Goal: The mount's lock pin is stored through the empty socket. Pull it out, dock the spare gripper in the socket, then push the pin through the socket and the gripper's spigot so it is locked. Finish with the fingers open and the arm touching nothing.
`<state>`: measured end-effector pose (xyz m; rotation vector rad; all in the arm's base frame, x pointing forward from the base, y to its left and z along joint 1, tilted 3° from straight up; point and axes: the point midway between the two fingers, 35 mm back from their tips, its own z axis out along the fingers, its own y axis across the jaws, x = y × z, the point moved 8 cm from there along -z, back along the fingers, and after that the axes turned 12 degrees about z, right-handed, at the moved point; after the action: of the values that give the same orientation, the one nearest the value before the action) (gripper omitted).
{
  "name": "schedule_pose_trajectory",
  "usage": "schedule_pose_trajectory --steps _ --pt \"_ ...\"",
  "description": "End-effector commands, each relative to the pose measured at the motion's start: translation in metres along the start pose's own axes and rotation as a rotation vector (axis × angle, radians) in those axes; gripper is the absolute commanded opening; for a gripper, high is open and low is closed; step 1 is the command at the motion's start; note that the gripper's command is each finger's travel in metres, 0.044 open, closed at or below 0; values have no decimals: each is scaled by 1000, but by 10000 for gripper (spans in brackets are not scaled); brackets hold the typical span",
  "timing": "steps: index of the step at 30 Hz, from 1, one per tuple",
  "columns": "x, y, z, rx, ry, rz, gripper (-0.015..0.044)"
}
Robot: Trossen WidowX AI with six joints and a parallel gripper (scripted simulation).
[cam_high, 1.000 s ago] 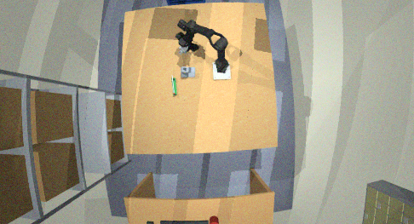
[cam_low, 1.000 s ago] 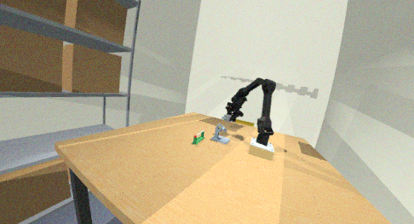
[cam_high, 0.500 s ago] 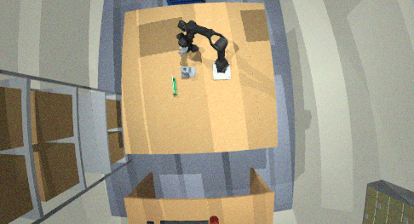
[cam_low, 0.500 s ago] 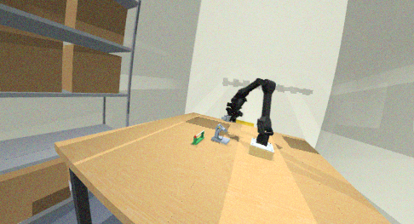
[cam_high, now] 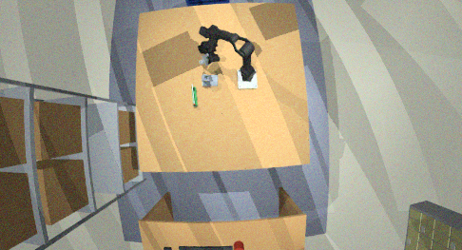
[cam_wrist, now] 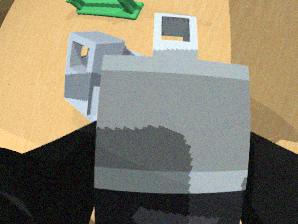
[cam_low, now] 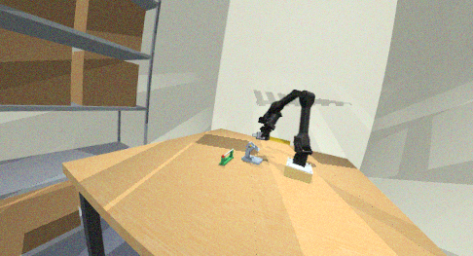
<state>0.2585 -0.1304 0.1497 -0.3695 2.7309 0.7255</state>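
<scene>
My gripper (cam_wrist: 168,126) is shut on the spare gripper (cam_wrist: 172,119), a grey block with a square spigot (cam_wrist: 176,31) at its far end, and holds it above the table. In the overhead view my gripper (cam_high: 205,59) hovers just behind the grey mount (cam_high: 208,80). The mount's socket (cam_wrist: 83,72) shows to the left of the spare gripper in the wrist view, open and empty. From the side, my gripper (cam_low: 260,133) is above and behind the mount (cam_low: 252,157).
The arm's white base (cam_high: 247,80) stands right of the mount. A metal shelf with cardboard boxes (cam_low: 73,62) stands left of the table. A yellow strip (cam_low: 279,140) lies at the table's far edge.
</scene>
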Motion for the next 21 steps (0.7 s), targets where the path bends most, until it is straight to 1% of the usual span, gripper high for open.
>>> schedule_pose_trajectory --steps 1,21 --pt "0 7 0 -33 -14 85 0" --pt "5 35 10 -208 32 630 0"
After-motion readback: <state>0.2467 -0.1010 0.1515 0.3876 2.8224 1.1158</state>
